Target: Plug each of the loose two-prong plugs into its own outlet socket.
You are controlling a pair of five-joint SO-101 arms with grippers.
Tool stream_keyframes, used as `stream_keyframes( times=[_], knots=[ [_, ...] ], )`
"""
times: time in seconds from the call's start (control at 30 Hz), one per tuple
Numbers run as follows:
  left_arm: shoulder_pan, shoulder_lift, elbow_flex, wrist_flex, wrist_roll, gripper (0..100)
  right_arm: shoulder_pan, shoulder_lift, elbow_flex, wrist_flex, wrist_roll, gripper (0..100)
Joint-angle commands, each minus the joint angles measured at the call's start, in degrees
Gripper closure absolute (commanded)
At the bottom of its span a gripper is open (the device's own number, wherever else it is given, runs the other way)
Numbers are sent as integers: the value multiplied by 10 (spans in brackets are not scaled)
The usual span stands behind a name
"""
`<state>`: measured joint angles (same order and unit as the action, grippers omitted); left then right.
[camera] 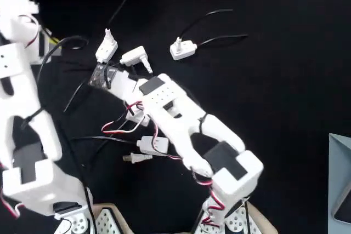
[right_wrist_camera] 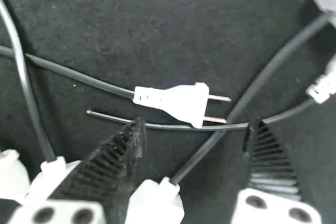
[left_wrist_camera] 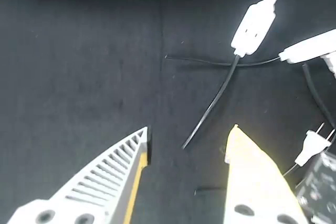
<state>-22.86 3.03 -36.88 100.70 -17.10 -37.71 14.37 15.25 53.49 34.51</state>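
black cloth worktop (camera: 285, 108), with white fittings and thin dark cables strewn over its far left part. as i judge it, the step in hand is picking up one plug (right_wrist_camera: 176, 103). it lies flat on the cloth just beyond the tips of my right end effector (right_wrist_camera: 198, 125), which is spread wide and holds nothing. a cable (right_wrist_camera: 173, 126) runs just beside the plug, across the gap between the tips. next i'd need to come down on the plug's body, not its prongs, and keep that cable out of the pinch. my left end effector (left_wrist_camera: 191, 128) is also wide and empty over bare cloth, with a socket (left_wrist_camera: 254, 24) well ahead of it. i can be fairly sure that piece is a socket, since two small slots show. from above, the right arm's dark tips blend into the cloth.
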Motion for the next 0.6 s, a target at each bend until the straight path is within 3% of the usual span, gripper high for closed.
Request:
stream_keyframes(
  times=[0.0,0.43,0.57],
  knots=[
    [-20,-38,38,0,-5,761,-11,14,-32,-11,25,698],
    [-36,-40,194,-38,-4,765,-15,153,-178,-8,29,700],
    [-46,-40,249,-75,-4,766,-13,194,-228,-7,29,783]
  ],
)
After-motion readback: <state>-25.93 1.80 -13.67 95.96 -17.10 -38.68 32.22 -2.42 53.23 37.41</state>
